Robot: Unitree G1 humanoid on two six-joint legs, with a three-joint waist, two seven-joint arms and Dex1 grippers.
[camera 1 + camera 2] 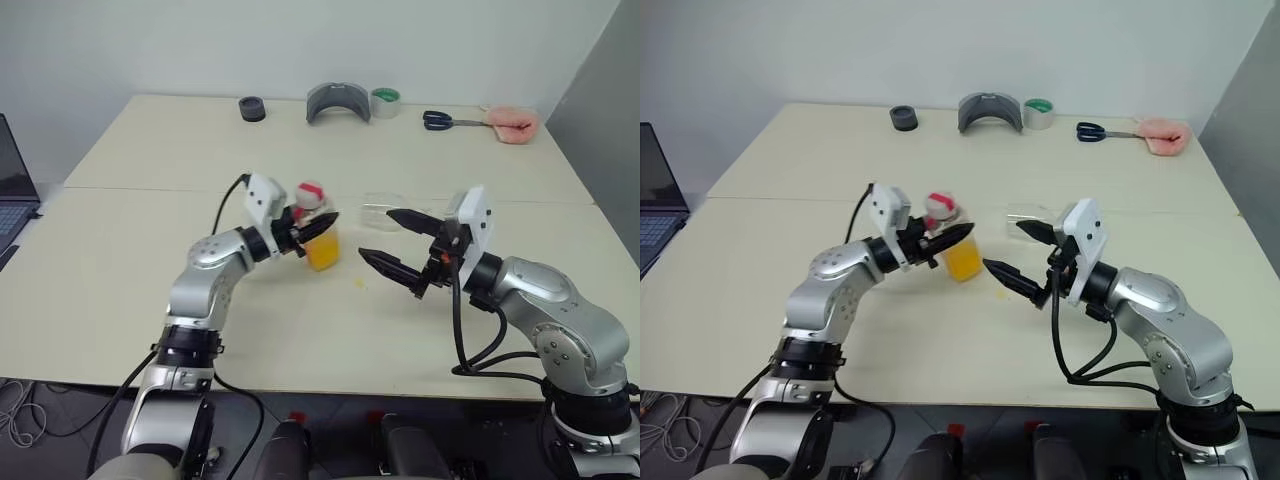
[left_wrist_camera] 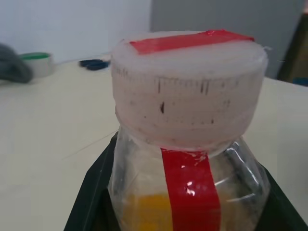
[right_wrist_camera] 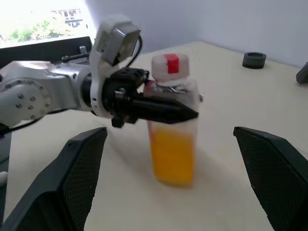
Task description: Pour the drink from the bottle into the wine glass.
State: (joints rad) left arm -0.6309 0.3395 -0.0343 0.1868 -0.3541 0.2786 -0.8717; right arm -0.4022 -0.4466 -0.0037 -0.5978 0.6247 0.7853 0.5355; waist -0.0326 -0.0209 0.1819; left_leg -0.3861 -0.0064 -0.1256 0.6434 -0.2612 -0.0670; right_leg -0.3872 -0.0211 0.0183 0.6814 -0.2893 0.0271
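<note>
The wide cream surface point(image 1: 150, 300) fills most of the frame. Centre-right, the right gripper point(image 1: 390, 243) hangs released, black fingers spread wide. At centre, the left gripper point(image 1: 318, 226) is clenched on the small clear squarish plastic bottle point(image 1: 319, 235) with red-and-white cap, upright, orange-yellow drink point(image 3: 172, 154) in its lower half. Just right of it lies the clear stemmed wine glass point(image 1: 378, 211), tipped over.

Even, bright lighting; wrist views soft, with window glare.
</note>
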